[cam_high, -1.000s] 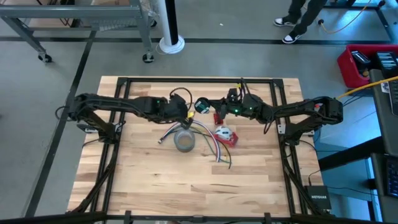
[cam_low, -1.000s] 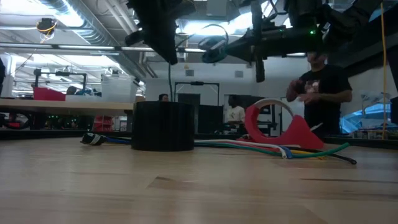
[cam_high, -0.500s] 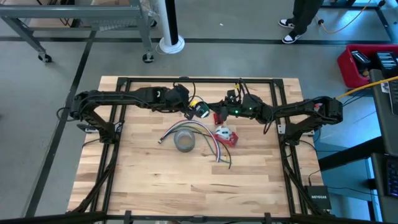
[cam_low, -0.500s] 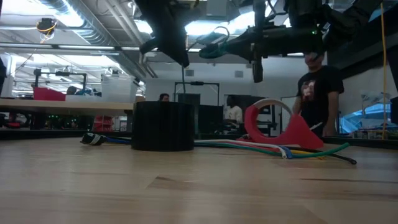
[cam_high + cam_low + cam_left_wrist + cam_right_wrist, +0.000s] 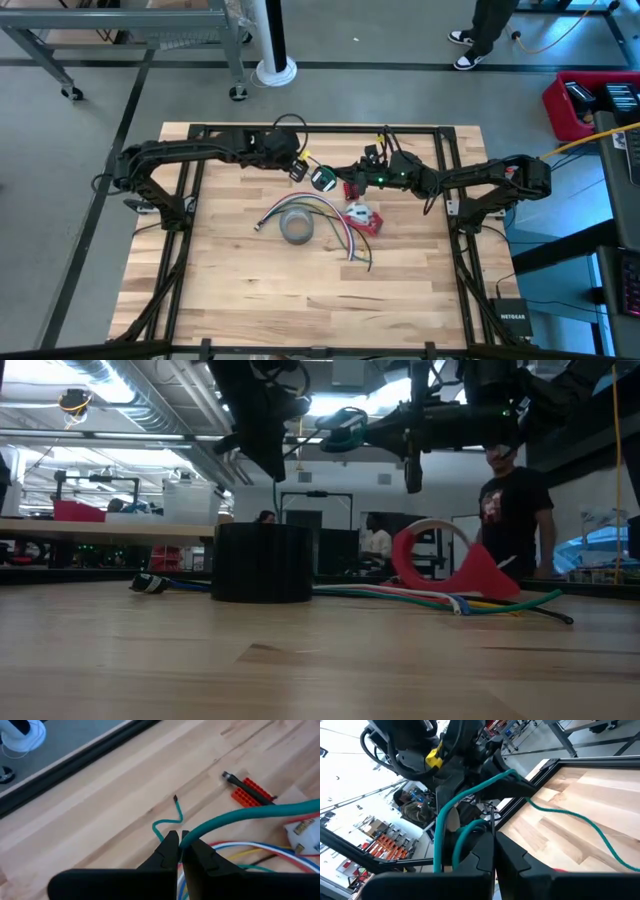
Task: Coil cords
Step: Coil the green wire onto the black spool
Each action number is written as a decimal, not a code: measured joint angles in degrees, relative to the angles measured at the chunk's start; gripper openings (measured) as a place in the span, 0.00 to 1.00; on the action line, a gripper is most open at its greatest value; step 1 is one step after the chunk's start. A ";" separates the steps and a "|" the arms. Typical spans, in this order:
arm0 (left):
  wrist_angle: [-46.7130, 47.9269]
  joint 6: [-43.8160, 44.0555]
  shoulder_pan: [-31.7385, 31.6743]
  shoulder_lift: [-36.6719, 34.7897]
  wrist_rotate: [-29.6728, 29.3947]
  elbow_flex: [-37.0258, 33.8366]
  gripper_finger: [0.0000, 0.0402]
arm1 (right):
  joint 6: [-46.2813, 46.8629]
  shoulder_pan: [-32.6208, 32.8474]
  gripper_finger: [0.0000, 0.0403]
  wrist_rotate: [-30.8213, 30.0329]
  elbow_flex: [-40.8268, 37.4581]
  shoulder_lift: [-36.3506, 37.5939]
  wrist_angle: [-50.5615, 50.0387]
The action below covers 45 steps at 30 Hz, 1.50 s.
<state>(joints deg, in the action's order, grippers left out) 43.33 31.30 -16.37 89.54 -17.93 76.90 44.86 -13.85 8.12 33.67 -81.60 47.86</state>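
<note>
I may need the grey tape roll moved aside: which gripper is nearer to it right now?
Left, narrowly. The left gripper is raised just beyond the grey tape roll, pinching the green cord; the right gripper is beyond it toward the right, also gripping that cord.

Left gripper [image 5: 180, 845] pinches the green cord [image 5: 240, 816]; its loose end [image 5: 175, 798] apparently dangles above the table [image 5: 100, 810].

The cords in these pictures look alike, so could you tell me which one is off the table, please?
The green cord, pinched between the left gripper and right gripper above the table. The other cords lie loose on the wood beside the grey tape roll.
</note>
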 joint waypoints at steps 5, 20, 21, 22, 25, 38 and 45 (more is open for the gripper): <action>-4.44 -2.49 -1.01 0.00 1.89 0.00 0.00 | -0.04 0.02 0.02 0.11 0.00 0.00 -0.03; 0.33 -3.36 -4.08 -0.02 5.55 0.00 0.00 | 0.22 0.02 0.02 0.45 0.00 0.00 0.06; 2.19 -3.00 -3.94 -0.02 5.53 0.00 0.00 | 0.15 0.00 0.02 0.43 0.00 0.00 0.08; 4.04 -2.74 -3.80 -0.02 5.44 0.00 0.00 | -0.02 0.00 0.02 0.39 0.00 0.00 0.08; 8.58 -1.44 -2.96 -0.02 4.22 0.00 0.00 | -0.07 0.00 0.02 0.20 0.00 0.00 0.32; 13.56 4.06 2.83 -0.09 -1.58 -1.43 0.00 | -5.03 -0.17 0.02 -6.64 0.00 3.74 -0.09; 7.70 4.92 5.36 -0.09 -1.79 -6.17 0.00 | -8.11 -0.96 0.02 -7.80 0.00 11.44 -6.17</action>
<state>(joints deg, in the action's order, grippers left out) 51.03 36.22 -11.01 89.45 -19.72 70.73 36.75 -14.80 0.32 33.67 -70.16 41.69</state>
